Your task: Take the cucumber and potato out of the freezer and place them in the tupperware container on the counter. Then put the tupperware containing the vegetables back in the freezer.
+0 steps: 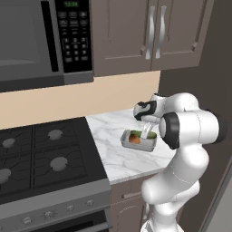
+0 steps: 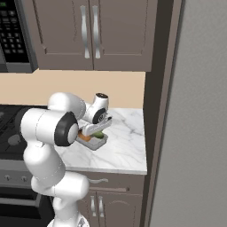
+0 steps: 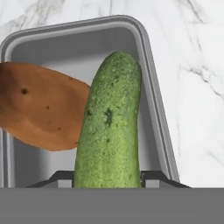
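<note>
The gripper (image 3: pixel 108 180) hangs low over the tupperware container (image 3: pixel 151 61), its two dark fingertips (image 3: pixel 155 177) standing on either side of the near end of the cucumber (image 3: pixel 110 127). The jaws appear to pinch the cucumber between them, though whether they press on it or only flank it is hard to tell. The cucumber lies lengthwise inside the grey tray, along its right wall in the hand view. Touching its left flank is the potato (image 3: pixel 39 107), an orange-brown lump that also sits within the tray.

From the left base view, the tupperware container (image 1: pixel 138 141) rests on the counter (image 1: pixel 118 158), the white marble slab, with the green and orange vegetables inside and the white hand (image 1: pixel 147 131) directly above it. To the left of the counter is the black stovetop (image 1: pixel 41 156), with a microwave (image 1: pixel 41 41) above it. In the right base view, the freezer (image 2: pixel 199 133) stands closed at the right of the counter, its flat grey door near the camera. Brown wall cabinets (image 2: pixel 93 33) hang above the counter.
</note>
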